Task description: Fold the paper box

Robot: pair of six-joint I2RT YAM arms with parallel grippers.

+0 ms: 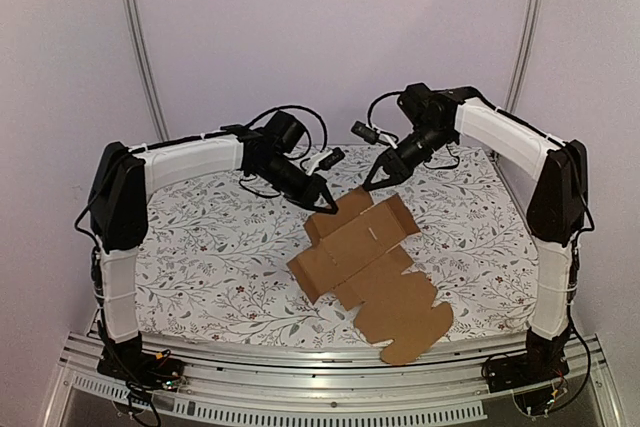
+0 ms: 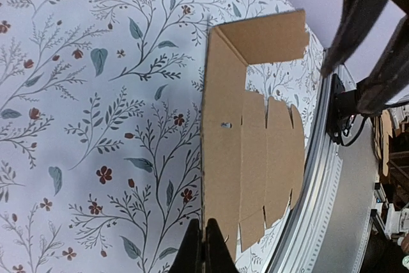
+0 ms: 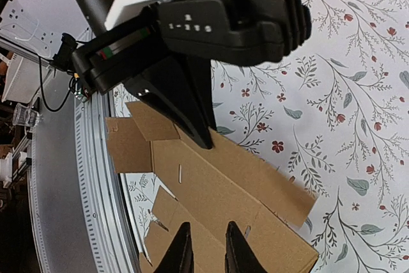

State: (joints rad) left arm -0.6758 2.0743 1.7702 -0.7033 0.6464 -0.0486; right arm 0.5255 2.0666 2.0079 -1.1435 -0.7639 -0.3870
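Left end effector [image 2: 204, 251] — fingers pressed together on the far-left edge of the paper box [image 1: 365, 259], pinching the cardboard. Right end effector [image 3: 208, 255] — fingers a little apart over the sheet's far end; cannot tell if they touch the cardboard. Box slopes down toward the front, its far edge held up, right of centre over the surface [image 1: 205, 247], one far panel tilted up, nearest corner overhanging the rail [image 1: 280, 355].

Surface cover: pale cloth printed with leafy sprigs and small red flowers. Plain pale walls [image 1: 330, 27] behind, metal posts [image 1: 140, 57] rising at the back corners.

Hard to read: in the right wrist view the left arm [image 3: 211, 23] covers part of the box, and the lower frame edge cuts the sheet off. Clutter beyond the rail is blurred.
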